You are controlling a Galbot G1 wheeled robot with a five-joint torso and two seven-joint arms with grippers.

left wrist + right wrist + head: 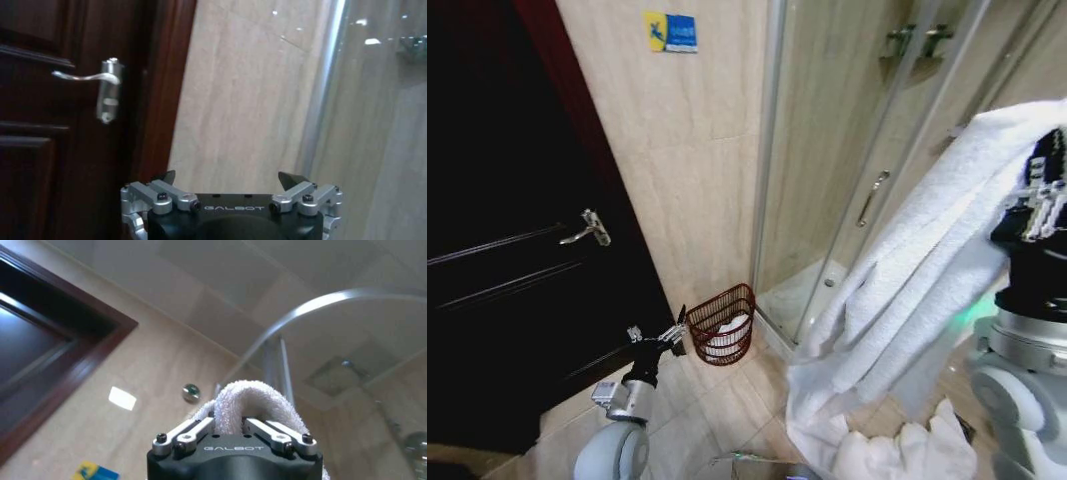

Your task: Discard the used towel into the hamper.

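Note:
A large white towel (pixel 907 290) hangs from my right gripper (pixel 1039 190), raised high at the right; its lower end trails down onto the floor. In the right wrist view the towel (pixel 243 400) bulges out between the fingers, with my right gripper (pixel 230 427) shut on it. The hamper (pixel 722 325), a reddish-brown wicker basket, stands on the floor by the wall beside the shower glass, with white cloth inside. My left gripper (pixel 674 335) is low at the left, short of the hamper and above its rim, and it is open (pixel 233 181) with nothing between its fingers.
A dark wooden door (pixel 517 250) with a silver handle (pixel 587 230) is at the left. A glass shower enclosure (pixel 867 150) with a handle stands behind the hamper. More white cloth (pixel 897 450) lies piled on the tiled floor near my base.

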